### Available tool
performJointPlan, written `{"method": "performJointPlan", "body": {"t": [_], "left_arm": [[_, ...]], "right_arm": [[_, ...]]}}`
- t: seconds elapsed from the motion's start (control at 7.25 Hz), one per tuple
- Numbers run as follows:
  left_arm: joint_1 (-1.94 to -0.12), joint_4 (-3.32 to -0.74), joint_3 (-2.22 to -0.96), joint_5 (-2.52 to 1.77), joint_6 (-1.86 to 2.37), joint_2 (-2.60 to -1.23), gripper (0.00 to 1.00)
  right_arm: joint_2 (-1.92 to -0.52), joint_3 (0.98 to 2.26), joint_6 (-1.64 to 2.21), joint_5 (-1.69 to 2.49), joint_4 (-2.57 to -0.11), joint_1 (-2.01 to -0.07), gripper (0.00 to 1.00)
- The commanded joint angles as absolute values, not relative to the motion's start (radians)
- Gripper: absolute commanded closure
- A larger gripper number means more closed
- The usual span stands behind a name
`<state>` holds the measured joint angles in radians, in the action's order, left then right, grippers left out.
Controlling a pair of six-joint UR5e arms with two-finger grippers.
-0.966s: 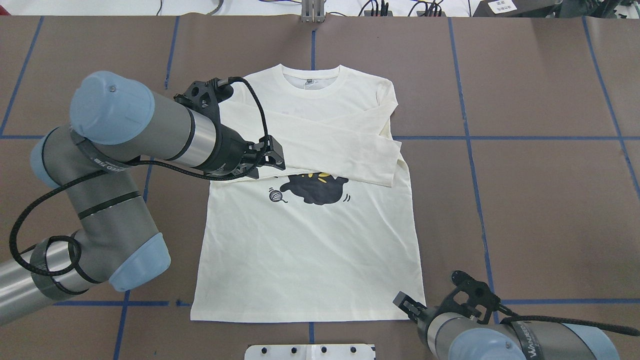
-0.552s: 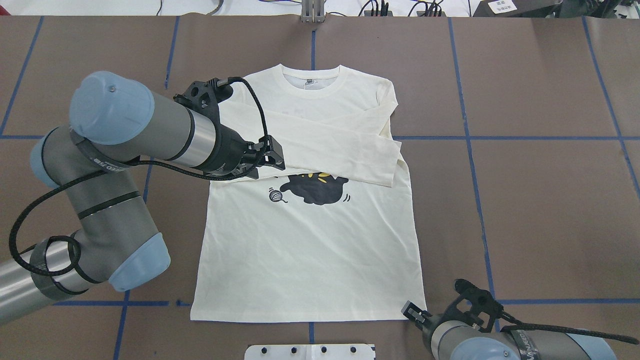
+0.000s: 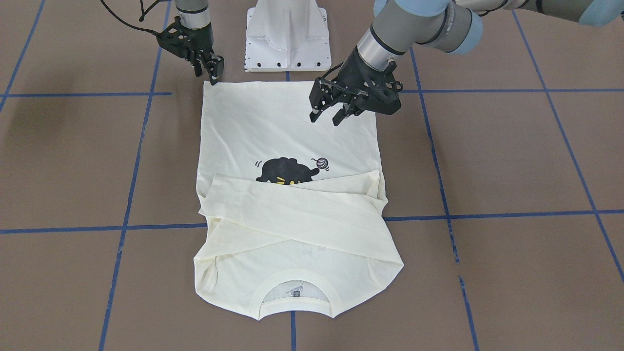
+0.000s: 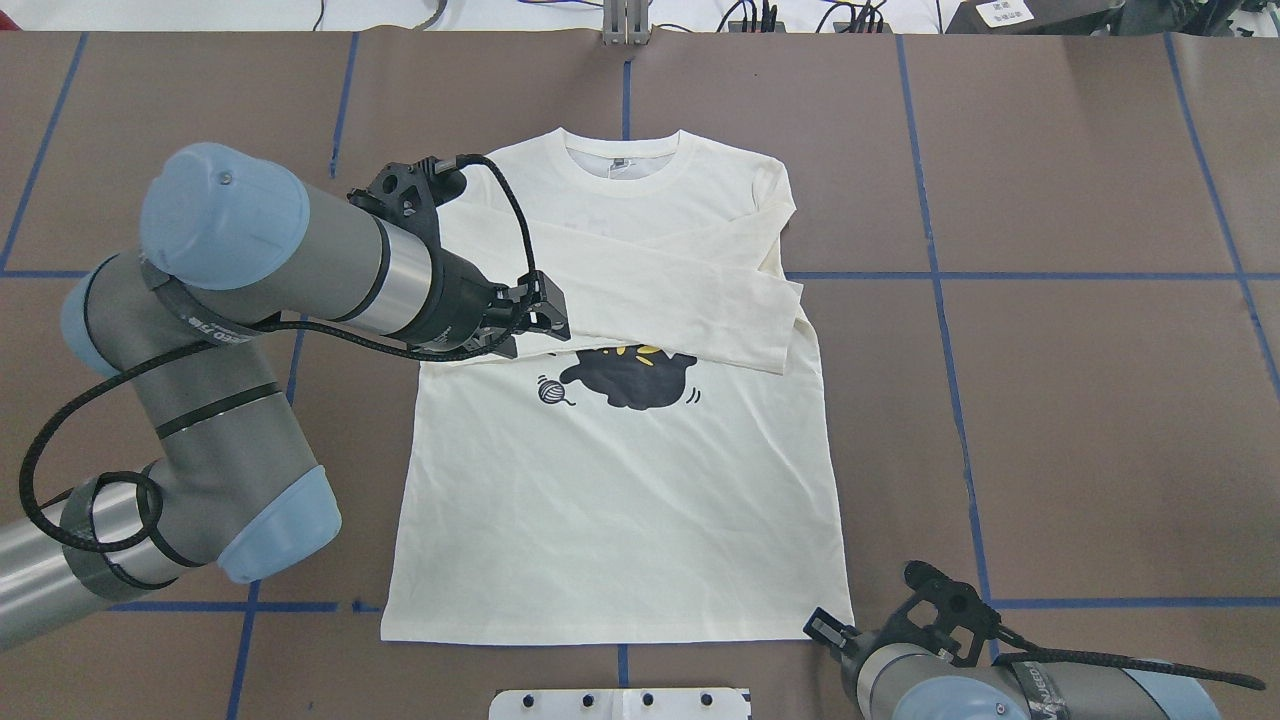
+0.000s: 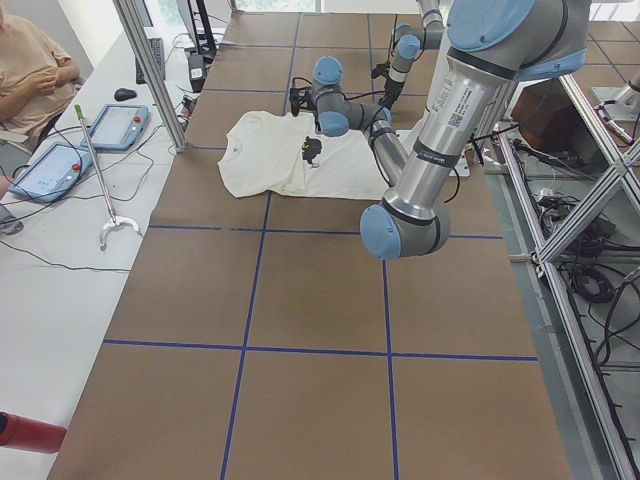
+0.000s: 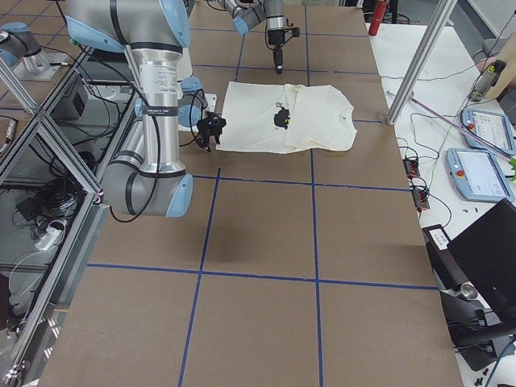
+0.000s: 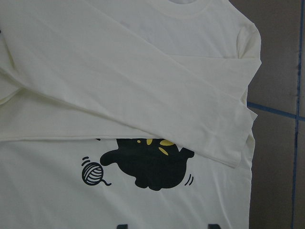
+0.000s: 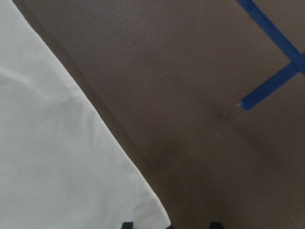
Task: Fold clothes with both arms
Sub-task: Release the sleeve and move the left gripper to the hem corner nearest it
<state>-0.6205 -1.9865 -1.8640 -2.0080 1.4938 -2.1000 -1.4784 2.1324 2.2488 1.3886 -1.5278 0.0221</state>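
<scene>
Because both sleeves point(image 4: 690, 300) already lie crossed over the chest, the cream T-shirt point(image 4: 620, 500) looks ready for its lengthwise fold. It rests flat in the middle of the overhead view on the brown table point(image 4: 1100, 420), collar toward the top edge and hem toward the bottom, with the cat print point(image 4: 630, 378) half showing below the sleeves. The right gripper point(image 4: 822, 628) sits low at the lower right of that view, right at the hem's corner. Its wrist camera shows the two fingertips apart with that corner point(image 8: 155, 214) between them, so nothing is pinched yet, and the placement looks meant for taking hold of the hem there. The left gripper point(image 3: 324, 117) hangs well above the cloth by the shirt's left edge in the overhead view, fingers spread and empty — high enough for its camera to take in print and sleeves. By my reading it needs to drop to the other hem corner, so both arms can carry the hem toward the collar together.
</scene>
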Motion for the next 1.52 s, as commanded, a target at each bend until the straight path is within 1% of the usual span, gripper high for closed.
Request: {"method": "performJointPlan", "body": {"t": [0.0, 0.14, 0.28, 0.41, 0.55, 0.69, 0.83, 1.24, 1.38], "left_arm": [[-0.621, -1.987, -1.864, -2.008, 1.493, -2.1, 0.36], [-0.62, -1.988, -1.861, -2.008, 1.493, -2.1, 0.36], [-0.621, -1.988, -1.859, -2.008, 1.493, -2.1, 0.36], [-0.62, -1.988, -1.858, -2.008, 1.493, -2.1, 0.36], [-0.62, -1.988, -1.856, -2.008, 1.491, -2.1, 0.36], [-0.62, -1.988, -1.856, -2.008, 1.491, -2.1, 0.36], [-0.62, -1.988, -1.853, -2.008, 1.493, -2.1, 0.36], [-0.618, -1.983, -1.868, -1.994, 1.499, -2.088, 0.36], [-0.601, -1.976, -1.896, -1.918, 1.562, -2.062, 0.36]], "right_arm": [[-1.477, 2.131, 2.249, 1.387, -1.528, 0.009, 0.53], [-1.477, 2.129, 2.249, 1.385, -1.528, 0.008, 0.57], [-1.477, 2.129, 2.249, 1.385, -1.529, 0.005, 0.59], [-1.476, 2.128, 2.249, 1.385, -1.528, 0.003, 0.59], [-1.476, 2.126, 2.249, 1.385, -1.528, 0.003, 0.62], [-1.474, 2.126, 2.249, 1.385, -1.528, 0.002, 0.87], [-1.471, 2.128, 2.247, 1.387, -1.528, 0.002, 1.0], [-1.439, 2.144, 2.244, 1.397, -1.528, -0.006, 1.0], [-1.44, 2.154, 2.243, 1.399, -1.529, -0.018, 1.0]]}}
